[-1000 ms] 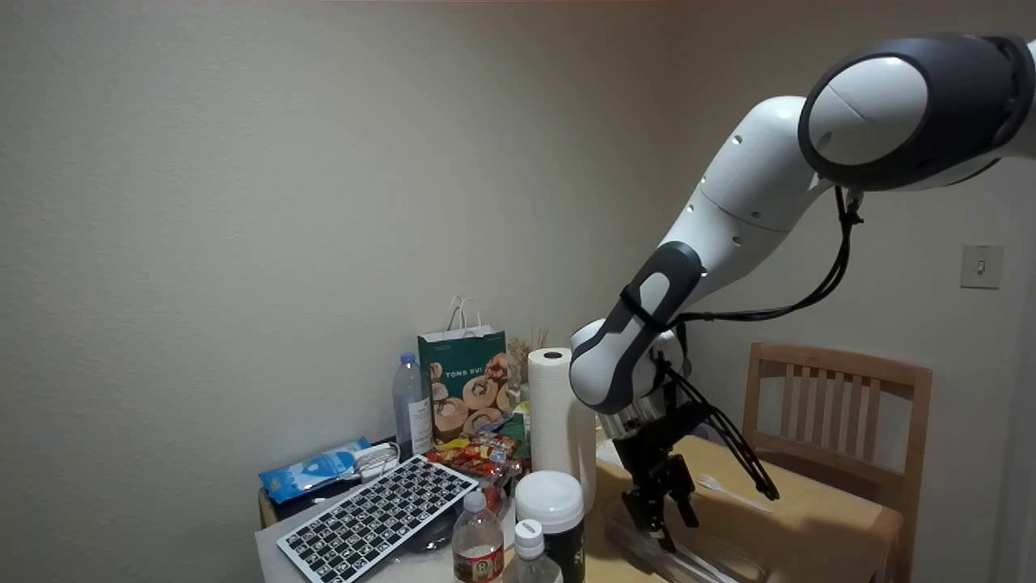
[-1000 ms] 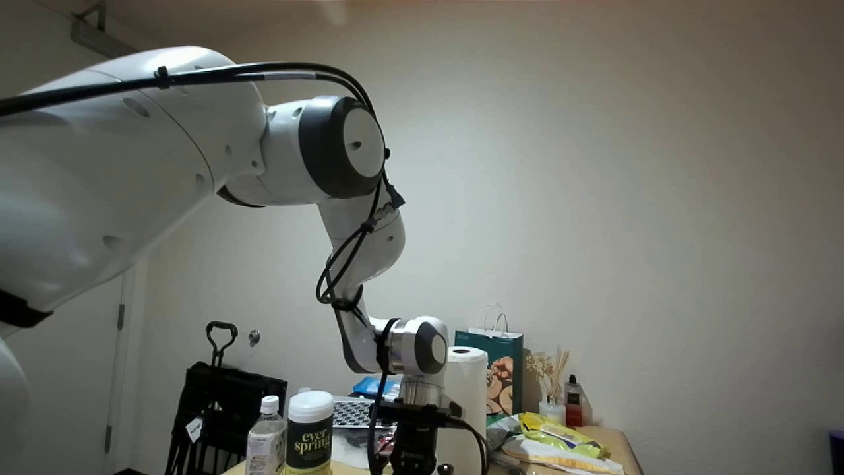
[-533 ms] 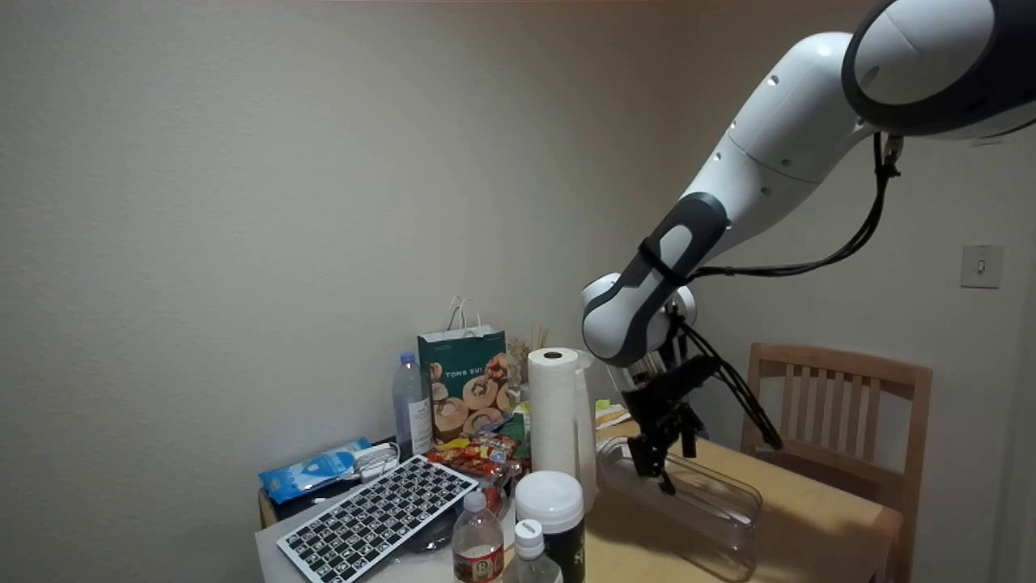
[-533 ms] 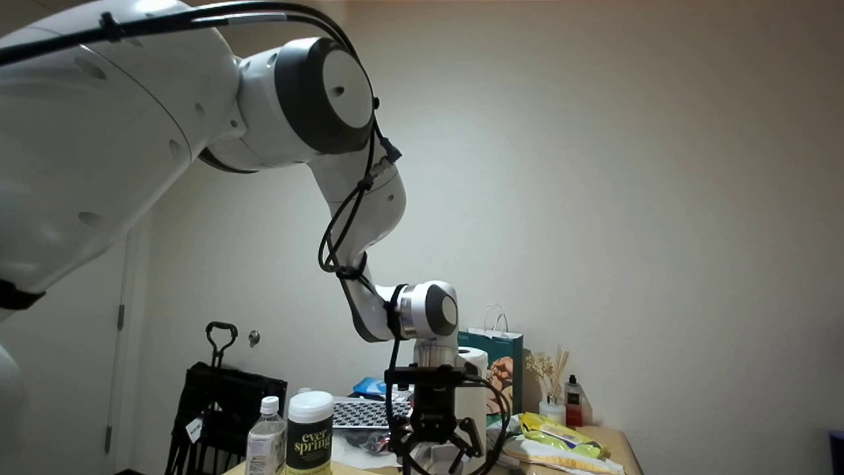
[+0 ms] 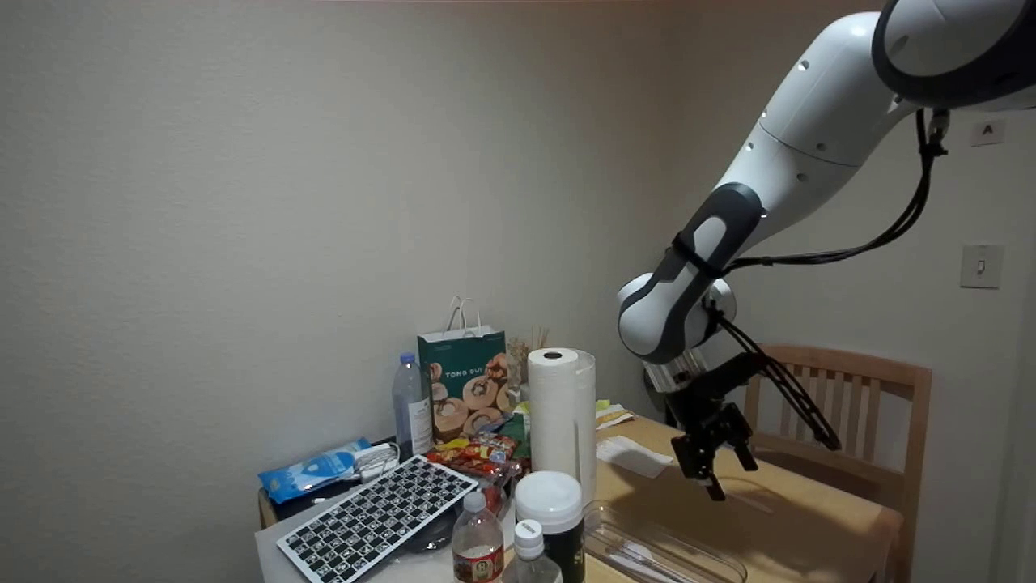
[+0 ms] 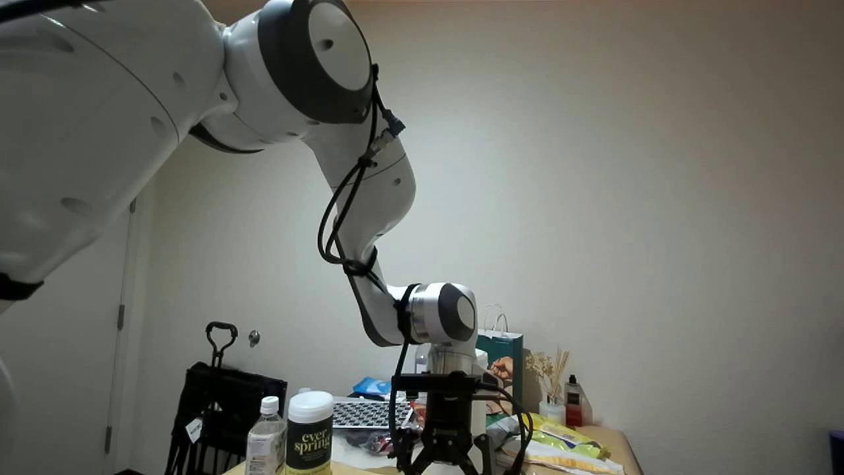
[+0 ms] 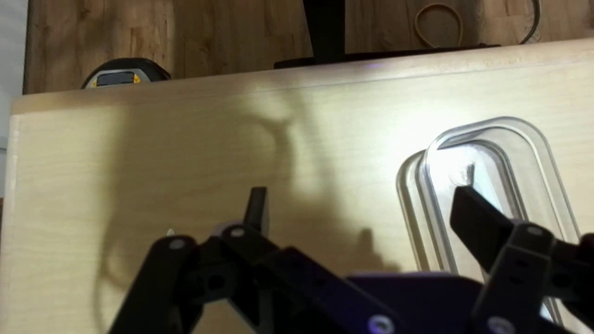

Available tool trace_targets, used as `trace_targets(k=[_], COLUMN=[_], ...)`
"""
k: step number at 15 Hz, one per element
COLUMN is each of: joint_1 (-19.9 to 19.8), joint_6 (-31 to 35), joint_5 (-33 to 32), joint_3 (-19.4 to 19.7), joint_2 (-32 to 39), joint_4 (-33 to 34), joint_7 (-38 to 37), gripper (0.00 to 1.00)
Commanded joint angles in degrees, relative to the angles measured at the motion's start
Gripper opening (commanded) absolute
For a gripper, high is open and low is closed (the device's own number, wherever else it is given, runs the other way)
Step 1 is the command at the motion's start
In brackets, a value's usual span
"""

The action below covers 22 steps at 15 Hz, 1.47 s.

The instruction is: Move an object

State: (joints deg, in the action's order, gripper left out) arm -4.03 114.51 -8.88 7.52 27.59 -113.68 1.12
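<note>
The clear plastic container (image 5: 688, 544) lies low on the wooden table in an exterior view, with white utensils (image 5: 647, 560) in it. In the wrist view the container (image 7: 547, 162) is at the right, partly behind the right finger. My gripper (image 5: 732, 479) is above the table, apart from the container and on its chair side. In the wrist view the gripper (image 7: 359, 199) has its fingers wide apart with nothing between them. In an exterior view the gripper (image 6: 452, 455) is cut off by the bottom edge, and the container does not show there.
A paper towel roll (image 5: 554, 421), a white-lidded canister (image 5: 550, 502) and bottles (image 5: 477, 538) stand beside the container. A white napkin (image 5: 635, 455) lies behind it. A chair (image 5: 850, 405) stands past the table. Yellow packages (image 6: 560, 435) lie at the back.
The arm has risen and shifted toward the chair. Half a second ago the container was raised around the gripper's fingers; now it is lower on the table and apart from the gripper.
</note>
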Motion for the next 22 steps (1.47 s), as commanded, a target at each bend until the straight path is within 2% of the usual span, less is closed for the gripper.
trace_targets(k=[1,3,4,7,10,14,22], joint_1=[-0.99,-0.37,-0.71,-0.69,-1.31,-2.72,-3.79], joint_6=[-0.37,2.32,0.2,0.33,2.04,8.24,9.94], joint_5=[1.09,-1.98,-0.54,-0.67,-2.55,-7.25,-6.82], joint_3=[-0.8,0.17,-0.56,-0.61,1.11,3.64,3.85], joint_2=[-1.24,0.3,0.32,0.79,3.84,7.82,10.8], joint_4=[-2.98,-3.75,-1.83,-1.72,-0.09,1.2,3.64], joint_7=[-0.26,-1.23,-0.18,-0.18,-1.24,0.56,0.71], gripper=[1.0,1.0,1.0,1.0,1.0,1.0,1.0])
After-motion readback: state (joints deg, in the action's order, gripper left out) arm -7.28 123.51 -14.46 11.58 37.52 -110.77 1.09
